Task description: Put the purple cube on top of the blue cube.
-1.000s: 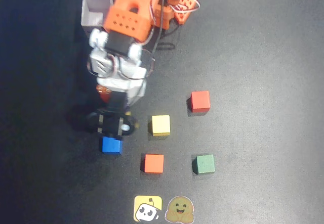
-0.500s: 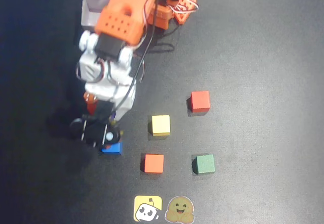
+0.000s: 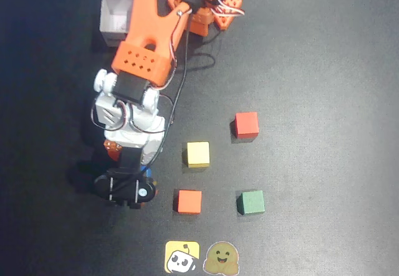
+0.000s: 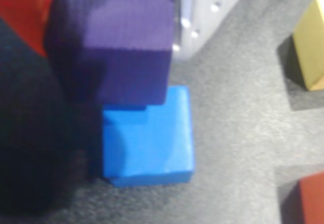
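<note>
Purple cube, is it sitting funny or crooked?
A little. In the wrist view the purple cube, between the gripper's fingers, overlaps only the upper part of the blue cube and sits off toward its left, so they aren't lined up. Whether they touch is unclear. Nothing looks spilled or broken.

A red cube [image 3: 247, 124], yellow cube [image 3: 198, 154], orange cube [image 3: 189, 201] and green cube [image 3: 252, 202] sit apart.

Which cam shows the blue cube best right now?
Wrist view: the blue cube is large and mostly clear, with the purple cube overlapping its top edge. In the overhead view the gripper hides it almost completely.
</note>
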